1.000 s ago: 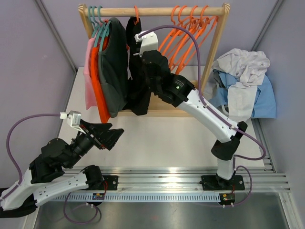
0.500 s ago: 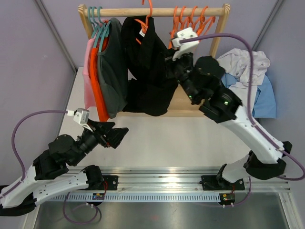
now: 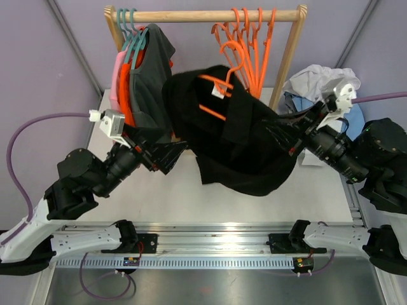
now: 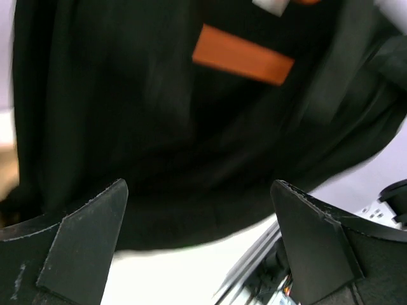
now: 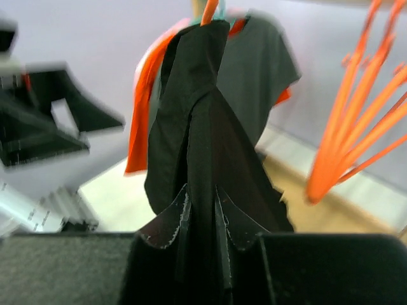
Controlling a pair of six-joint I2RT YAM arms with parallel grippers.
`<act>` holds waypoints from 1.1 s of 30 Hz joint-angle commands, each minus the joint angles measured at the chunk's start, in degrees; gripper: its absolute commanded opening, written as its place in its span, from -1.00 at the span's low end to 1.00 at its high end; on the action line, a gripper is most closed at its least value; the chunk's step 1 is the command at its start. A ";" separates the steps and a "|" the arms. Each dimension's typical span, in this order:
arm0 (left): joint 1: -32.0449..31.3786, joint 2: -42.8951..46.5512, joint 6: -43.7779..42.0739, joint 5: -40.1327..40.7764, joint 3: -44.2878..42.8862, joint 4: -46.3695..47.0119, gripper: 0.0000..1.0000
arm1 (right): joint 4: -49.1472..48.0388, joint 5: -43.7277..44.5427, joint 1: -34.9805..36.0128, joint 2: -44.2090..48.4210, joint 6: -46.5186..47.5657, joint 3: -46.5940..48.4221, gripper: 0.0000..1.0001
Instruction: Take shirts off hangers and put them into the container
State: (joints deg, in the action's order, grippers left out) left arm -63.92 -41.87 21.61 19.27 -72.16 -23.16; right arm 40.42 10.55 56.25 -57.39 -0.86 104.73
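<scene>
**Black shirt held off the rail.** The black shirt (image 3: 245,149) hangs spread in mid-air between the two grippers. It is clear of the wooden rail (image 3: 203,14), and its lower edge droops toward the table (image 3: 191,190). An orange hanger (image 3: 215,95) lies tilted inside its neck opening; its hook cannot be traced with certainty.

The right gripper (image 3: 284,135) is clamped on a bunched fold at the shirt's right side. In the right wrist view the fabric rises straight ahead from between the serrated fingertips (image 5: 166,223), with a bit of the hanger's orange at its top.

The left gripper (image 3: 173,154) stands with its jaws spread wide and holds nothing. The shirt's left edge lies just ahead of it. In the left wrist view black fabric fills the space ahead of and above the fingers (image 4: 86,235). The hanger's orange bar shows farther ahead, apart from both fingers.

Beyond the left gripper's fingers, a dark grey shirt (image 3: 154,67), an orange shirt (image 3: 129,95) and a pink shirt (image 3: 114,70) hang from teal hangers (image 3: 130,28) on the rail. Farther ahead, between the two grippers' lines, empty orange hangers (image 3: 251,47) hang on the rail.

Near the right gripper's wrist, behind its fingers, a white shirt (image 3: 321,79) lies heaped on light blue shirts (image 3: 357,121).
</scene>
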 commanded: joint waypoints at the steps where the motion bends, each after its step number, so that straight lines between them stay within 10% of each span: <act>1: -0.15 -5.67 -4.29 -4.85 -6.31 6.89 0.98 | 3.26 -7.82 0.26 1.56 -4.93 -5.40 -1.00; 19: 7.31 -20.27 7.48 -13.20 -16.26 7.25 0.97 | 5.28 -9.40 0.26 7.55 -7.13 -11.21 -1.00; 25: 7.32 -21.59 8.72 -12.24 -16.08 7.07 0.26 | 5.37 -9.14 0.26 7.55 -6.70 -11.39 -1.00; 33: 7.32 -22.99 10.65 -14.52 -15.29 8.66 0.13 | 4.49 -8.70 0.26 7.38 -6.69 -11.91 -1.00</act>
State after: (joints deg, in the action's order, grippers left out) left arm -56.66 -64.42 30.74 7.25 -86.28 -17.50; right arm 49.98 2.07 56.25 -50.11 -7.46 92.12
